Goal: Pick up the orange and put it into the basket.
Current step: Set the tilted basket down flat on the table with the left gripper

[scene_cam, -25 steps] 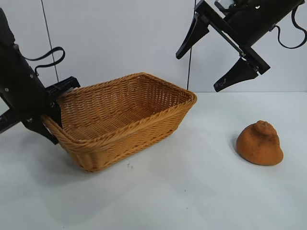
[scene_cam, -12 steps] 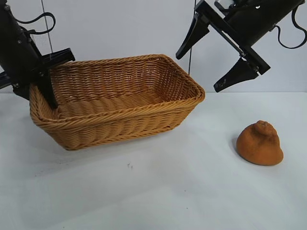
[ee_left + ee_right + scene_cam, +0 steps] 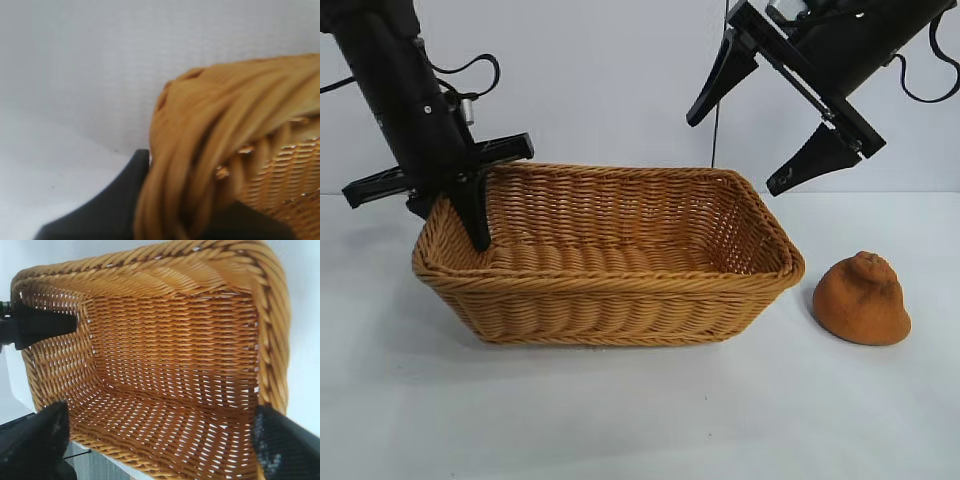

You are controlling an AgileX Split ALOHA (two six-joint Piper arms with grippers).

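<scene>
At far left the left end effector (image 3: 460, 215) pinches the basket (image 3: 620, 300) rim, moving it towards the orange on the white worktop (image 3: 640, 420), while the right end effector (image 3: 775, 120) hangs wide above the basket's right end, and the orange (image 3: 861, 299) lies untouched just beside the basket.

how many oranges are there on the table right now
1. The orange sits on the table just outside the basket, beside its end nearest the right arm. The basket's inside looks bare in the right wrist view, so none seems hidden.
</scene>
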